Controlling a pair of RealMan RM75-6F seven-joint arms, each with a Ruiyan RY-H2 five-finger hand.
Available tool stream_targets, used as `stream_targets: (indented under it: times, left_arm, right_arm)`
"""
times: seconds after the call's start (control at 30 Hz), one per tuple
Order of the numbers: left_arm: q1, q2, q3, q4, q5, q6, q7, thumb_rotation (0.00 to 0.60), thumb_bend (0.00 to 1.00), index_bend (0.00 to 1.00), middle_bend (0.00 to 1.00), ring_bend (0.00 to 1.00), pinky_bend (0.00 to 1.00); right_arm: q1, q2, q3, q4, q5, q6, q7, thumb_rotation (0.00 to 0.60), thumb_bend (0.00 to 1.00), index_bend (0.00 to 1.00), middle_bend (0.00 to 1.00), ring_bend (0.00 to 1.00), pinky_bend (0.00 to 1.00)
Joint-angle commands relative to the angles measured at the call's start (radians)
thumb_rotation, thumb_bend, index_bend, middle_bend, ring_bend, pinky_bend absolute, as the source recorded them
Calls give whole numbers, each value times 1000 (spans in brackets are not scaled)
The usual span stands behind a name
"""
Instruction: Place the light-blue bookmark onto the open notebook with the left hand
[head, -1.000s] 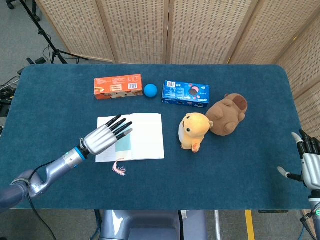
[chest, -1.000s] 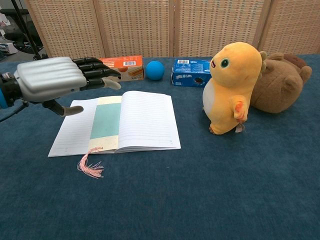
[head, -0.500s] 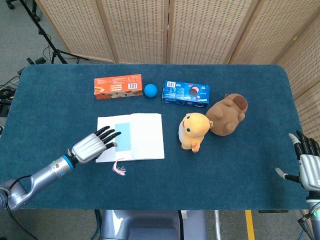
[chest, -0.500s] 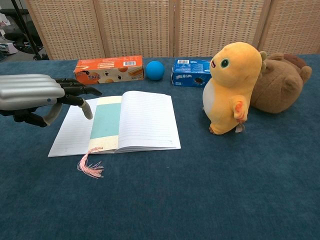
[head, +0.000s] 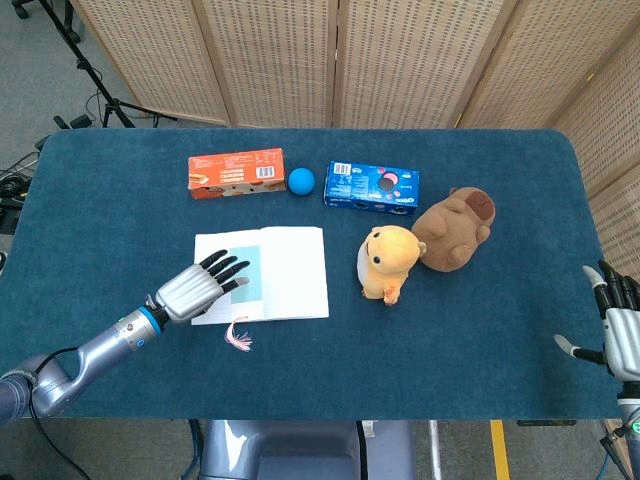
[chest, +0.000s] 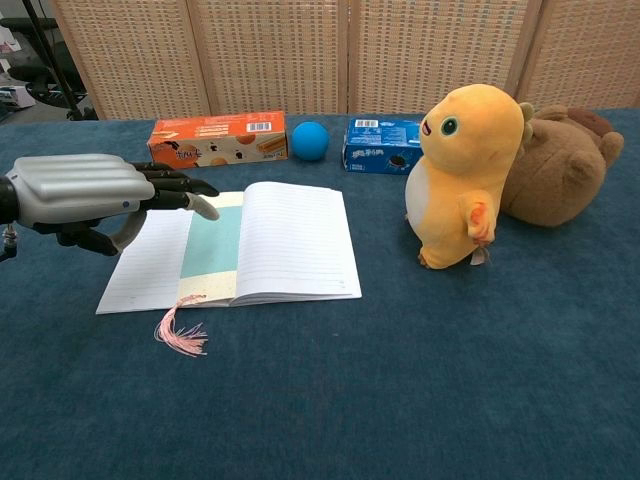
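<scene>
1. Task looks basically done: light-blue bookmark (chest: 211, 249) lies flat on the left page of the open notebook (chest: 290, 240), close to the spine, with its pink tassel (chest: 180, 337) hanging off the near edge onto the table (chest: 420, 380).
2. Left hand (chest: 85, 190) holds nothing, fingers stretched out and apart, hovering over the notebook's left edge; its fingertips (head: 232, 270) are over the bookmark's top-left part in the head view. Can't tell if they touch the page.
3. What's left, as I judge it: pull the left hand clear of the notebook, nothing else.
4. Right hand (head: 618, 325) sits at the far right table edge, well apart from everything, fingers spread, empty.
5. Containers: orange box (head: 237, 173) and blue cookie box (head: 371, 187) at the back, both closed, contents not visible; blue ball (head: 301, 181) sits between them on the table.
6. Yellow plush (head: 387, 262) and brown plush (head: 453, 228) touch each other to the right of the notebook, not involved.
</scene>
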Motion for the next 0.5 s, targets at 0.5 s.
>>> stream_targets:
  times: [0.5]
  left_arm:
    - [9,-8,-9,-29,-59,-80,131,600,1000,0,0,0,0]
  right_arm:
    - [2,3,0,5,0,-6,11,600,0,0,0,0,0]
